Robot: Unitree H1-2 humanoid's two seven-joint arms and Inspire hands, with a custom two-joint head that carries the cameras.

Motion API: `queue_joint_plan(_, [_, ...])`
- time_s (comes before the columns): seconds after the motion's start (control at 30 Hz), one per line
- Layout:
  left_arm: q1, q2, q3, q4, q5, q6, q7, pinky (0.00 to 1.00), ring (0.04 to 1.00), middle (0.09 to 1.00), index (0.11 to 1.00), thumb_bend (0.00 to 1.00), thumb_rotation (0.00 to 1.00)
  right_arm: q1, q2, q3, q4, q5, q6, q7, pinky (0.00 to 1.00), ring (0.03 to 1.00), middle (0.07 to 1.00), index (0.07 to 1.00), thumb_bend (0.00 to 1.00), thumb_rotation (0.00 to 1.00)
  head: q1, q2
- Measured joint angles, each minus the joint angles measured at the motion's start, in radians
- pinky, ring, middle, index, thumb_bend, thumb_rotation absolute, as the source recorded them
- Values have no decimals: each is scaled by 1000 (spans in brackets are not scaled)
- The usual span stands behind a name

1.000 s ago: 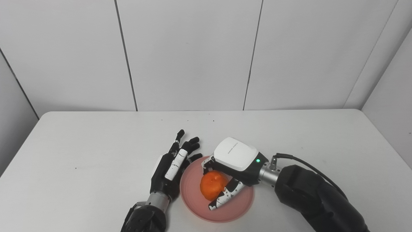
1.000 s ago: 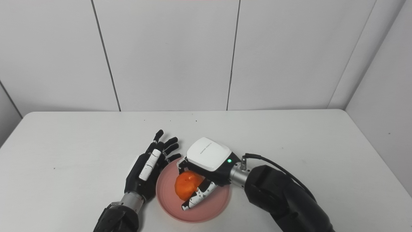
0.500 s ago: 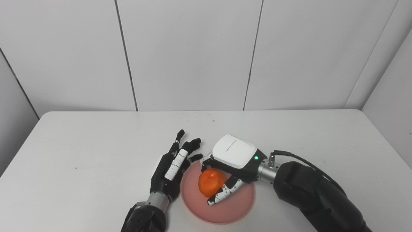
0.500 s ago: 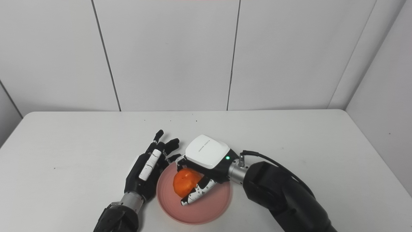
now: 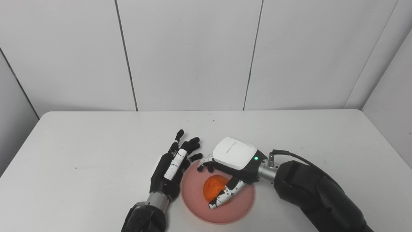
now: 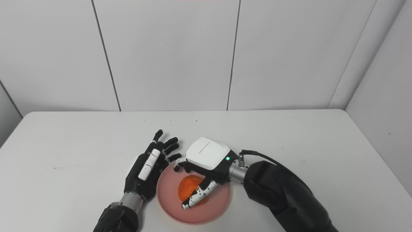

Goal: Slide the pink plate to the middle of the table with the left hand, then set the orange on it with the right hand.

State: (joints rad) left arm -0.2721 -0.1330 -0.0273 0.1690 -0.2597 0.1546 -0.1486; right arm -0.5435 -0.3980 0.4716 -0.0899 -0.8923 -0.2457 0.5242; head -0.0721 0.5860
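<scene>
Released, the orange (image 5: 213,188) now sits on the plate (image 5: 193,206); right hand (image 5: 230,164) fingers have spread, left hand (image 5: 172,167) lies splayed beside it.

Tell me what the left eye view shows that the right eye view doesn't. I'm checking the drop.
Only the left eye view: a broad strip of the left side wall. Only the right eye view: a wider stretch of the right side wall. Both: the orange resting on the pink plate, the right hand spread above it with its thumb across the fruit, and the left hand open beside the plate's left rim on the table.
</scene>
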Motion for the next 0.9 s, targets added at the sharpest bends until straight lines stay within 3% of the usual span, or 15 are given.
queue_joint_plan(0.13, [0,-1,1,0,-1,0,0,758,863,801,996,818,579,0,0,0,6,-3,0,0,451,547,649,717,778,847,0,-2])
queue_joint_plan(0.3, [0,-2,2,-2,-1,7,0,778,871,849,1000,829,592,-9,-1,0,14,-3,-5,-5,441,504,588,697,768,873,-3,-3])
queue_joint_plan(0.47, [0,-2,1,0,0,7,0,828,911,838,1000,846,594,-34,-6,-22,17,5,-12,-28,452,538,613,683,764,863,0,-3])
queue_joint_plan(0.53, [0,-2,1,1,1,7,0,834,927,842,1000,860,607,-39,-6,-41,16,18,-13,-31,451,548,624,683,773,912,3,-3])
queue_joint_plan(0.7, [-1,1,-10,4,30,-6,1,793,912,845,1000,848,632,-44,-5,-98,2,78,-13,-34,430,544,629,677,776,924,5,-3])
queue_joint_plan(0.8, [-3,2,-10,12,53,-23,7,796,901,822,985,845,595,-47,0,-144,-8,118,-12,-54,450,550,632,685,755,875,12,-3])
queue_joint_plan(0.9, [-4,1,-9,28,95,-79,33,818,892,871,998,833,551,-37,25,-218,-8,193,-12,-112,464,559,624,676,740,835,15,-3])
